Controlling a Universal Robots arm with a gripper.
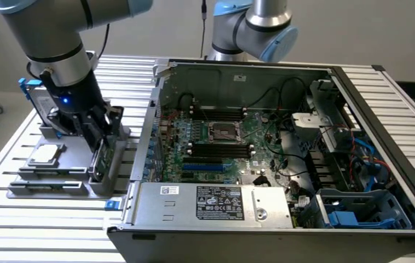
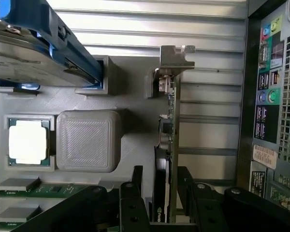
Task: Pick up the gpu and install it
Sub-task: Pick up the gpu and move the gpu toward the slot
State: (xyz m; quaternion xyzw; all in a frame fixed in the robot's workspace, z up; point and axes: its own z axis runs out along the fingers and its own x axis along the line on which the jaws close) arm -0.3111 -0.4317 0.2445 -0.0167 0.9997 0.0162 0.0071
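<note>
The gripper [image 2: 160, 186] stands partly open and holds nothing, with one finger on each side of the gpu [image 2: 171, 123], which stands on edge in a grey holder [image 2: 130, 145]. Closing off-centre could tilt the card or jam it in its slot. The slatted metal surface [image 1: 39, 224] also carries an open computer case [image 1: 266, 137], and the wall behind is pale.

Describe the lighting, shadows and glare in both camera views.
Exterior view: soft, even light, though the computer case is darker inside toward the exterior view's right. Wrist view: the processor chip glares almost white, while the gripper straddling the graphics card reads nearly black.
</note>
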